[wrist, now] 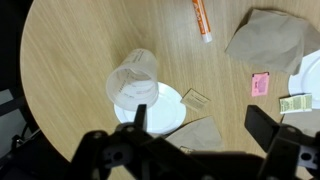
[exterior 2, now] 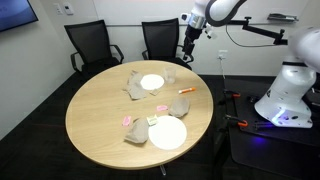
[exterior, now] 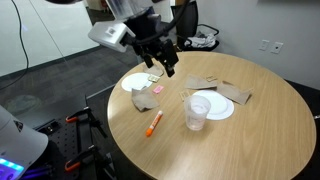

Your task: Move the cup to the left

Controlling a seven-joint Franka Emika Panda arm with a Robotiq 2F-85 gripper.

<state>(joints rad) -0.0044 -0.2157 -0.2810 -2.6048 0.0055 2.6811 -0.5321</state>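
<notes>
The cup (exterior: 197, 113) is a clear plastic tumbler standing upright on the round wooden table (exterior: 250, 140), at the edge of a flat white plate (exterior: 218, 107). It also shows in the other exterior view (exterior 2: 170, 75) and in the wrist view (wrist: 133, 80), beside the plate (wrist: 165, 112). My gripper (exterior: 160, 62) hangs open and empty well above the table, apart from the cup. It also shows in an exterior view (exterior 2: 188, 45). In the wrist view its fingers (wrist: 202, 121) frame a brown napkin, with the cup to the upper left.
An orange marker (exterior: 154, 123) lies near the cup. A second white plate (exterior: 138, 82), brown napkins (exterior: 143, 100) (exterior: 228, 91) and a pink packet (wrist: 260, 85) lie on the table. Black chairs (exterior 2: 95, 45) stand behind it.
</notes>
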